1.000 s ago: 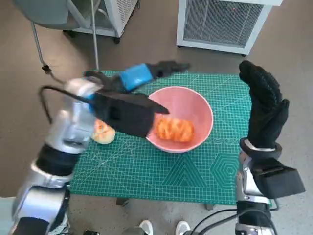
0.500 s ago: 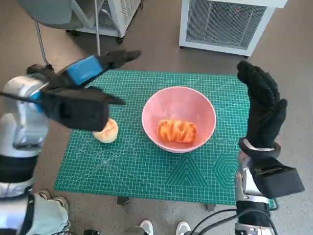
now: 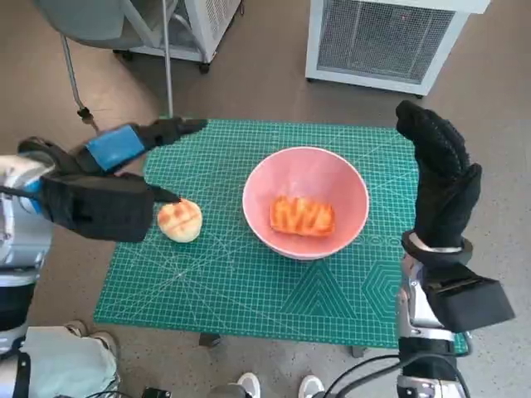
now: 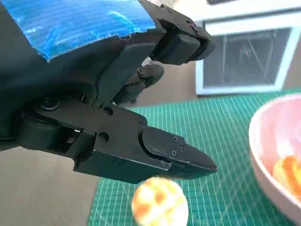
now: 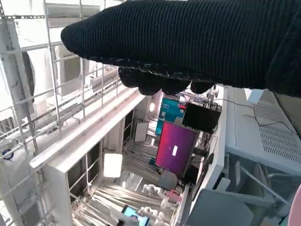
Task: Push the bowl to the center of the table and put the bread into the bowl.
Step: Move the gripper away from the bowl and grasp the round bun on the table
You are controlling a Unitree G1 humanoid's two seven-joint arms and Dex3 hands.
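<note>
So the pink bowl [image 3: 305, 201] sits about mid surface [image 3: 249, 290] with one orange-striped bread [image 3: 301, 215] inside. A second bread [image 3: 180, 220], a round bun, lies on the mat to its left, apart from the bowl, with open mat around it. Left robot hand [image 3: 124, 145] hovers over the left edge, fingers spread, empty. Right robot hand [image 3: 440, 178] is raised at the right edge, open too.

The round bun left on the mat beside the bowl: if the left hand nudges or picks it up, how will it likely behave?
The bun looks domed and round, so a sideways nudge may roll it across the mat. It is probably light and soft, as bread tends to be, so a firm pinch by the left hand could dent it. Its scored crust looks matte, so slipping seems unlikely.
</note>
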